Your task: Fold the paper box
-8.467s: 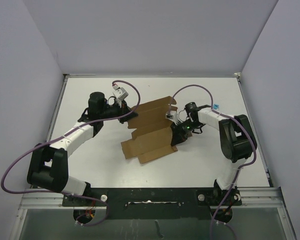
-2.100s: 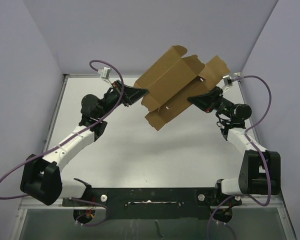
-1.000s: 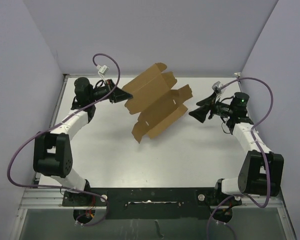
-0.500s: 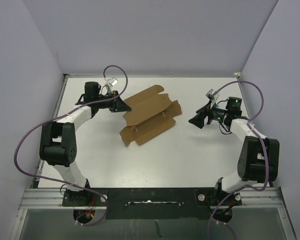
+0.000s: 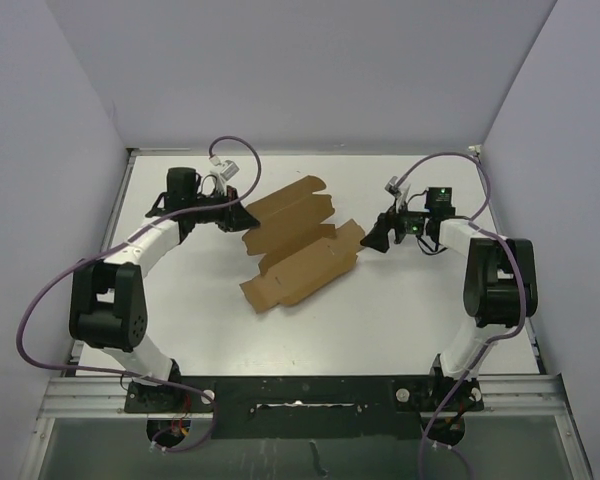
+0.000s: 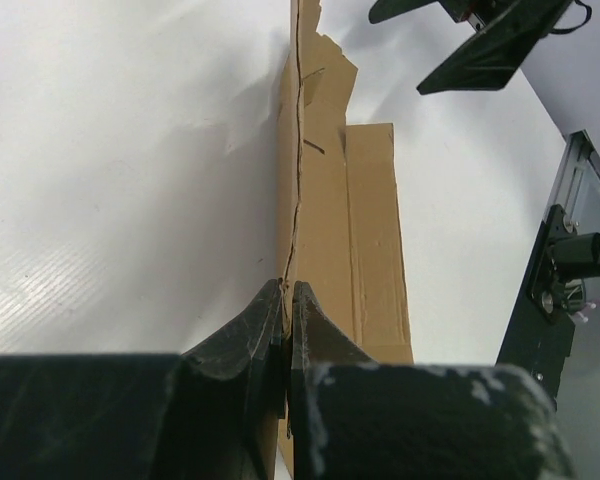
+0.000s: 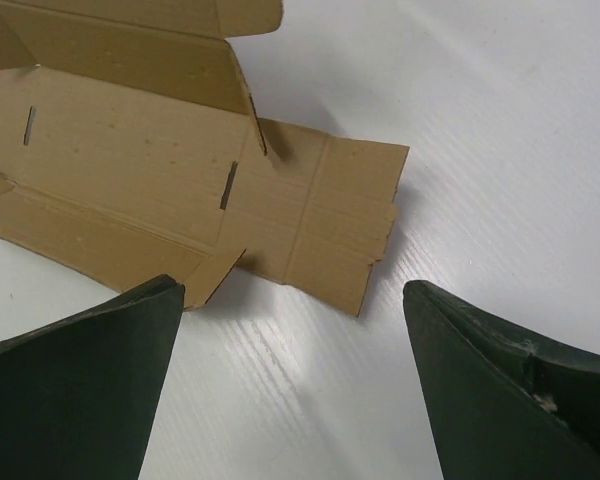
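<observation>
**A:** Top view, quick.
**B:** The paper box [image 5: 300, 250], a plain brown die-cut cardboard sheet with flaps and slits, lies mostly unfolded mid-way across the smooth white table [image 5: 280, 340], between the two arms. The left gripper [image 5: 242, 218] sits on its far-left corner. The right gripper [image 5: 373, 240] is just beside its right edge and looks apart from it.

**A:** Left wrist?
**B:** The black fingers [image 6: 315, 330] are pressed together, pinching a thin cardboard edge. The sheet runs away from the camera along the table.

**A:** Right wrist?
**B:** The dark fingers [image 7: 80, 390] are spread wide with nothing between them. The paper box lies ahead, long side panels partly raised, and its notched end flap is nearest the claw. No contact.

**A:** How will it handle?
**B:** My guess is light and thin. It should be stiff across the panels and hinge easily at the creases. It will likely slide on that table and could tear at the slits. I'd take a flap by its free edge near a crease while the other claw pins the base.
</observation>
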